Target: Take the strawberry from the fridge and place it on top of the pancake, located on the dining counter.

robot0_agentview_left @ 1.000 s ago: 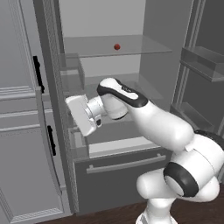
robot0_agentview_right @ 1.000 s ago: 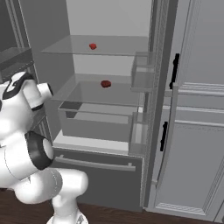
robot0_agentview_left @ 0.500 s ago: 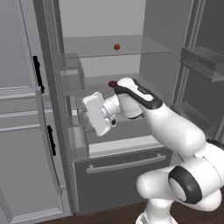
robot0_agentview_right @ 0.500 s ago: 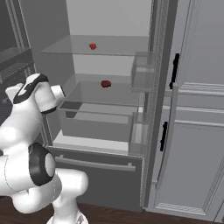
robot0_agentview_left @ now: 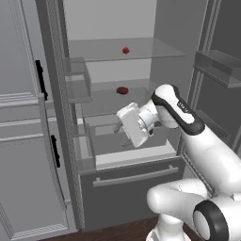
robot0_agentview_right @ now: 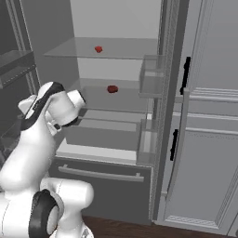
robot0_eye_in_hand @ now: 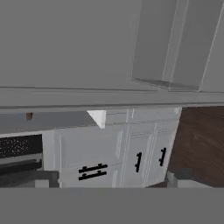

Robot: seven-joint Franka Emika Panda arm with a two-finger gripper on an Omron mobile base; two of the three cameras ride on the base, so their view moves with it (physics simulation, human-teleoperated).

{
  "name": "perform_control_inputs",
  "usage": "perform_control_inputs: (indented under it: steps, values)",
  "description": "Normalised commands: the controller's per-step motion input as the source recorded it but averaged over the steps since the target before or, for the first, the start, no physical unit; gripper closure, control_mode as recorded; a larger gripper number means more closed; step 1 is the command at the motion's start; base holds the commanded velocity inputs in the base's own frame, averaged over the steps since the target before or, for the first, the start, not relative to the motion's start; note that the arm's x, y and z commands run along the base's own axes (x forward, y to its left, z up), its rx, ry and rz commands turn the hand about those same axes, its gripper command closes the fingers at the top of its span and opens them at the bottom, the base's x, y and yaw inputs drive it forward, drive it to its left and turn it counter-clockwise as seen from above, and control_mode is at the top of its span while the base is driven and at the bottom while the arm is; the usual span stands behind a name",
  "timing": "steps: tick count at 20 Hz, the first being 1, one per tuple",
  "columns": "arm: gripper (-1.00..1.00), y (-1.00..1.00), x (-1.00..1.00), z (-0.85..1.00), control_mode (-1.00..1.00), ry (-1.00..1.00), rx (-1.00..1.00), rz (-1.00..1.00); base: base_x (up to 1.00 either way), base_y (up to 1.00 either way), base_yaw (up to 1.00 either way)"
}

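Observation:
The fridge [robot0_agentview_left: 113,21] stands open, its pale interior facing me. A small bright red item [robot0_agentview_left: 125,50] lies on the top glass shelf, and a darker red lump [robot0_agentview_left: 122,90] sits on the shelf below. Both also show in the right base view, the bright one [robot0_agentview_right: 98,49] above the darker one [robot0_agentview_right: 112,89]. They are too small to tell which is the strawberry. My gripper [robot0_agentview_left: 121,135] hangs open and empty just below and in front of the darker lump, pointing down and left. The pancake and the dining counter are out of view.
Clear door bins [robot0_agentview_left: 77,80] flank the shelves on the left, and more bins [robot0_agentview_left: 219,66] hang on the open right door. A grey drawer with a bar handle [robot0_agentview_left: 132,175] sits under my hand. Panelled cabinets with black handles [robot0_agentview_left: 40,77] stand left. The hand view looks at cabinet doors [robot0_eye_in_hand: 139,161] and dark floor [robot0_eye_in_hand: 199,140].
My arm has swung right, carrying the hand from the left door edge into the fridge opening below the middle shelf. The jaws have spread wider.

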Motion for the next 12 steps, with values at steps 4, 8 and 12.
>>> perform_control_inputs:
  steps: [4, 8, 12]
  values:
    - [-1.00, -0.50, -0.74, 0.00, -1.00, -0.36, -0.49, -0.04, 0.00, 0.00, 0.00]
    - [-1.00, -0.45, -0.63, 0.00, -1.00, -0.32, -0.55, -0.04, 0.00, 0.00, 0.00]
    - [-1.00, -0.55, -0.50, 0.03, -1.00, -0.27, -0.47, -0.03, 0.00, 0.00, 0.00]
